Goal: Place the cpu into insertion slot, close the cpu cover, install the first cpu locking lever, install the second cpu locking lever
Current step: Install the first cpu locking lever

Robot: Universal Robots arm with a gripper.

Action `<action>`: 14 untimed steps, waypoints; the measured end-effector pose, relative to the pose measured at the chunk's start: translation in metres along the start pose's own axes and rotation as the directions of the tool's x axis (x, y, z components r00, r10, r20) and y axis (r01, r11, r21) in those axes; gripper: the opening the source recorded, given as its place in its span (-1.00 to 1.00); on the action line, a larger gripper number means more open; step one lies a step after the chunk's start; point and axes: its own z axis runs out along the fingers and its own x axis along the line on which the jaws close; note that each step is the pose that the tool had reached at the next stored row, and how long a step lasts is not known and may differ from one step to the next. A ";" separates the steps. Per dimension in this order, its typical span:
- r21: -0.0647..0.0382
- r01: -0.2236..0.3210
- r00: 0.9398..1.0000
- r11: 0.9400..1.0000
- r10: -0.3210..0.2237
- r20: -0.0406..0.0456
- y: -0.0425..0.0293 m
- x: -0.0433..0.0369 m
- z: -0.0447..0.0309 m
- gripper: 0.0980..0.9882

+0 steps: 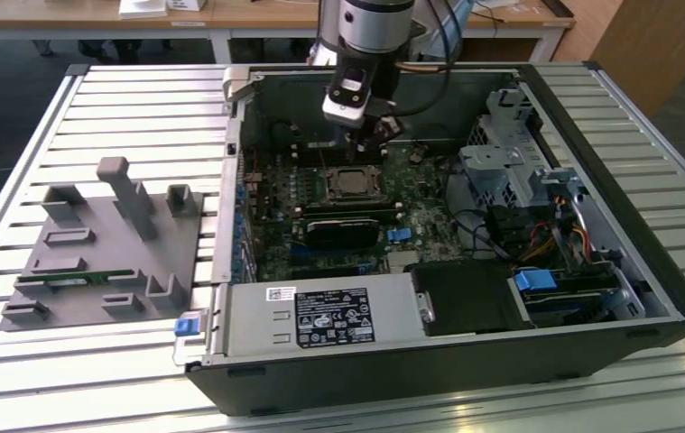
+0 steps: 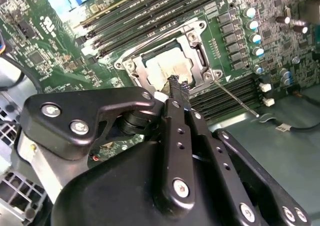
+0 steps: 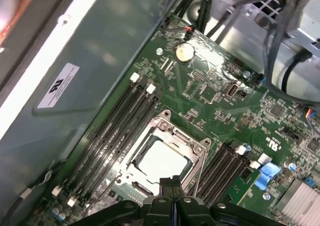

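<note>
**Cpu seated, cover down, closed gripper at the insertion slot's twelve o'clock**

Found the cpu (image 3: 160, 161) lying flat in the insertion slot (image 1: 332, 193) on the green motherboard (image 3: 220, 100), pale top facing up through the window of the cpu cover (image 2: 199, 55). Judged the cpu cover lowered over the cpu, frame about level with the motherboard.

Saw the gripper (image 2: 175, 85) with its fingers (image 3: 166, 198) pressed together and nothing pinched between them, tip hanging just over the cpu cover's edge. Could not tell whether touching it.

In the exterior view, placed the gripper at about twelve o'clock from the insertion slot and very near, putting the cpu toward six o'clock from the gripper.

Found no long axis in the cpu: square, edges running parallel to the black memory slots (image 3: 112, 136) flanking it.

Noticed a thin locking lever (image 2: 235, 98) reaching out from one corner of the cpu cover, long axis cutting across the neighbouring memory slots rather than lying along the frame. Judged it unlatched. Could not make out the other lever with any certainty.
</note>
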 end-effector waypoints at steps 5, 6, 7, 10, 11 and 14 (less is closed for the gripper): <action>0.000 0.044 0.999 0.999 -0.044 0.001 0.0000 0.0000 0.0000 -0.98; -0.001 0.050 0.999 0.999 -0.050 0.002 0.0000 0.0000 0.0000 -0.98; -0.003 0.056 0.998 0.998 -0.056 0.003 0.0000 0.0001 0.0000 -0.98; -0.013 0.066 0.998 0.998 -0.066 0.004 0.0000 0.0000 -0.0005 -0.98; -0.018 0.068 0.998 0.998 -0.068 0.000 0.0000 0.0000 -0.0007 -0.98; -0.040 0.075 0.997 0.996 -0.076 -0.028 0.0000 0.0000 -0.0008 -0.98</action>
